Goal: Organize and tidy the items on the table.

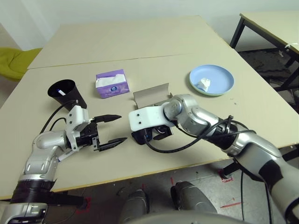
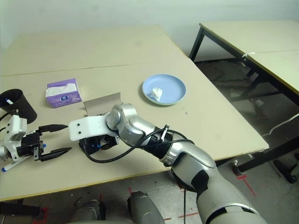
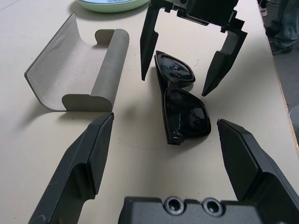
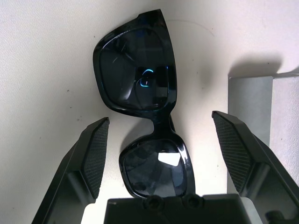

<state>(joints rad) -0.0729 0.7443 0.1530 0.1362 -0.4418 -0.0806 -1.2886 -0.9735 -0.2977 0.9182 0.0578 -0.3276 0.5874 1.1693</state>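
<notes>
The right claw [image 4: 156, 154] hangs wide open over the black sunglasses [image 4: 145, 116], one finger on each side of the frame, gripping nothing. The sunglasses lie flat on the surface [image 1: 140, 51], beside the open grey glasses case [image 3: 79, 70]. The left claw [image 1: 112, 129] (also fully open, empty) faces them from nearby.

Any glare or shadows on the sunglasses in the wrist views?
Right wrist view: small bright reflections on both lenses of the sunglasses, with a soft shadow beside the glasses case. Left wrist view: faint highlights on the lenses, and the case casts a soft shadow on the table.
</notes>
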